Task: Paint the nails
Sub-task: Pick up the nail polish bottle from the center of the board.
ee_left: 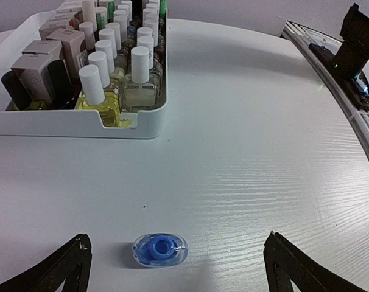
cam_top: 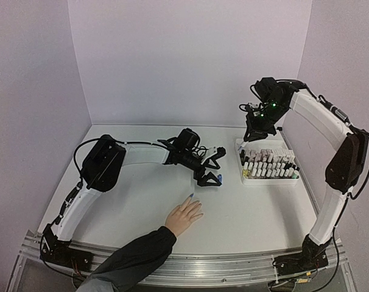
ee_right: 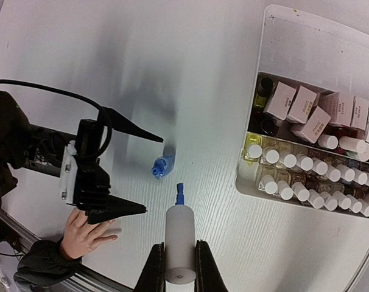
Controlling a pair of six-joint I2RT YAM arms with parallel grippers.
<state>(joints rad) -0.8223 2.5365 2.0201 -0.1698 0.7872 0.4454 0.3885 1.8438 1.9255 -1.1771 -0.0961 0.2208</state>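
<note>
Nails (cam_top: 190, 196) on the hand (cam_top: 184, 216), near the open blue bottle (ee_left: 160, 250), bases side: tiny, living target, no gripping, brush-tip contact only. Left gripper (ee_left: 176, 237) wide open, empty; right gripper (ee_right: 180, 267) clamped on brush cap (ee_right: 179, 240).

The left arm (cam_top: 142, 155) and right arm (cam_top: 321, 112) wear white shells, black joints, loose black cables (ee_right: 44, 89); left fingers (ee_left: 63, 271) are black, pointed.

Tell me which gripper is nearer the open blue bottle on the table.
Left. The left gripper straddles the blue bottle, jaws open; the right gripper is raised high near the tray, shut on the white brush cap.
</note>
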